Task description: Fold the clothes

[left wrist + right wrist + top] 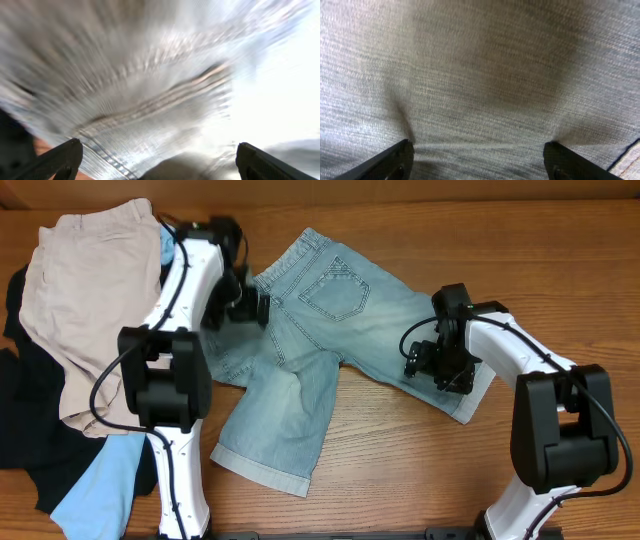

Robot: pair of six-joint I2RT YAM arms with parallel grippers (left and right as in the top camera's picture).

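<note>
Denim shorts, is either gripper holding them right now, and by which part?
Nothing is held. Both the left gripper and the right gripper are wide open over the denim shorts, left near the waistband, right on a leg near its cuff.

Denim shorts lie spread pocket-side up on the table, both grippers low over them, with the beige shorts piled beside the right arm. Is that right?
Not quite: the beige shorts are piled beside the left arm, as the overhead view shows. The rest holds: the denim shorts lie spread pocket-side up on the table, with the left gripper and right gripper low over them.
</note>
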